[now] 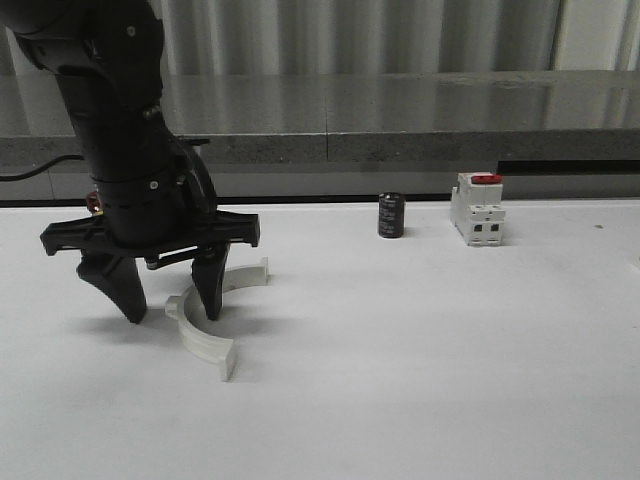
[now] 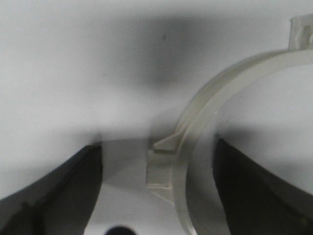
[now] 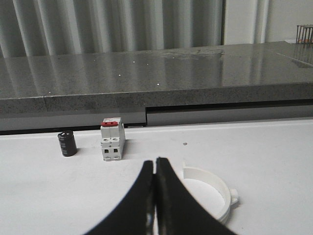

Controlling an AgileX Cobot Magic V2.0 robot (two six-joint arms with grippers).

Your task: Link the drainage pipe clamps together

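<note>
Between open left gripper [image 1: 169, 303] fingers: unmarked clamp [image 1: 200, 335].

White half-ring clamp [image 1: 200, 335] flat on table; its far end behind the gripper finger.

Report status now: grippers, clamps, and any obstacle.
Left gripper open, low over clamp, one finger inside its arc. Right gripper shut, empty. Clamp's far end just behind. Capacitor, switch far off.

Matte blk arm [image 1: 110, 110], tapered claw [image 1: 170, 295], maybe red mark
</note>
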